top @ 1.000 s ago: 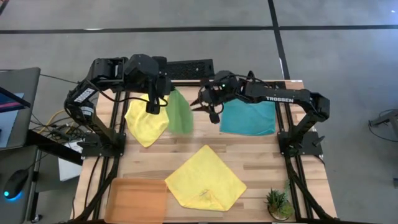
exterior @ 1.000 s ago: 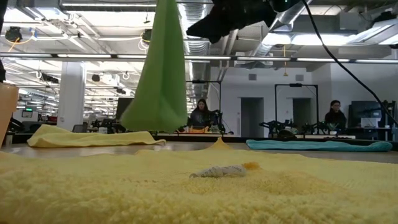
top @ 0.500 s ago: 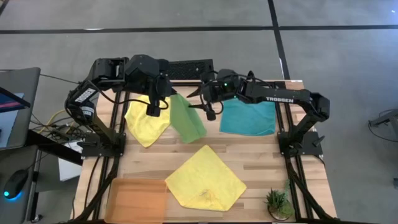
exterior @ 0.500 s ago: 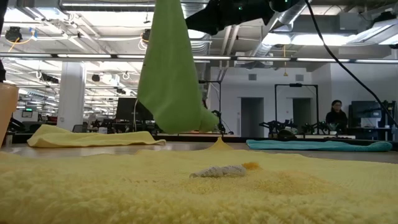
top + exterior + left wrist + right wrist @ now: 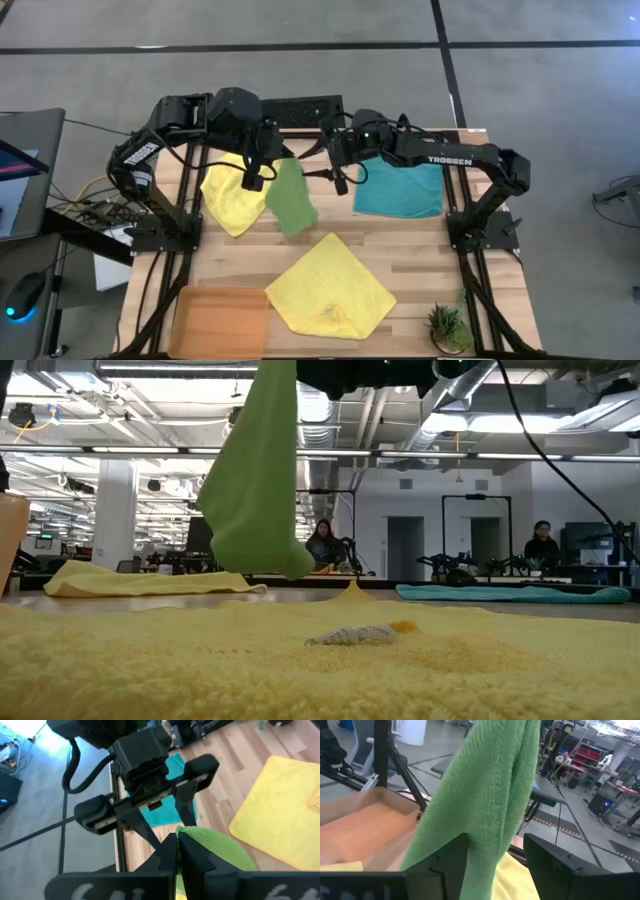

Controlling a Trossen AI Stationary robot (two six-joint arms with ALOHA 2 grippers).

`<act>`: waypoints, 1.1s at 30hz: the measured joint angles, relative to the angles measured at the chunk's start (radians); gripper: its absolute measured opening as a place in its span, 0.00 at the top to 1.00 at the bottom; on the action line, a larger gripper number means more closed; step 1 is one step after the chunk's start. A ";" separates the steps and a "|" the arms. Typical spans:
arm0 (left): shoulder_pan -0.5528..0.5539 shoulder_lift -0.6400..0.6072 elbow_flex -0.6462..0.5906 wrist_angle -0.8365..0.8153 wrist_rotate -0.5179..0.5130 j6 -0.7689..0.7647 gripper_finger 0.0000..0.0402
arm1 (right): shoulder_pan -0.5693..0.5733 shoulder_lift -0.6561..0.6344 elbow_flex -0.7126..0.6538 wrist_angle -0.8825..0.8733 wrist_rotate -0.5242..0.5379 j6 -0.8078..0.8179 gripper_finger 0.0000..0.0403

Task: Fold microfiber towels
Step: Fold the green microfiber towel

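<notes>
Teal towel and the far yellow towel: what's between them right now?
High view: the green towel hangs between the teal towel and the far yellow towel, held up by the left gripper, right gripper beside it.

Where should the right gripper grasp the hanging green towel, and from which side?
Take the top edge of the green towel, beside the left gripper pinching it, approaching level from the teal towel side with the right gripper open. The cloth hangs limp, so probably only that edge is firm.

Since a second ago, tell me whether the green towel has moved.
Yes. In the high view the green towel, hanging from the left gripper, now reaches closer to the front yellow towel than before.
</notes>
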 joint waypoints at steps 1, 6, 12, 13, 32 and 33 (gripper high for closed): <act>0.000 -0.001 0.000 0.003 0.002 0.004 1.00 | 0.001 0.000 0.000 0.000 0.000 -0.002 0.46; 0.000 -0.002 0.000 0.041 0.000 0.026 1.00 | 0.006 0.000 0.000 0.000 -0.004 -0.006 0.47; 0.000 -0.002 0.000 0.044 -0.061 0.031 1.00 | 0.008 0.000 0.000 -0.078 -0.022 0.008 0.50; 0.000 -0.002 0.000 0.044 -0.073 0.035 1.00 | 0.009 0.000 0.000 -0.092 -0.023 0.009 0.50; 0.000 -0.005 0.012 0.049 -0.185 0.121 1.00 | 0.004 0.000 0.000 -0.308 -0.027 -0.011 0.61; 0.000 -0.005 0.012 0.056 -0.186 0.130 1.00 | 0.004 0.000 0.000 -0.308 -0.027 -0.011 0.61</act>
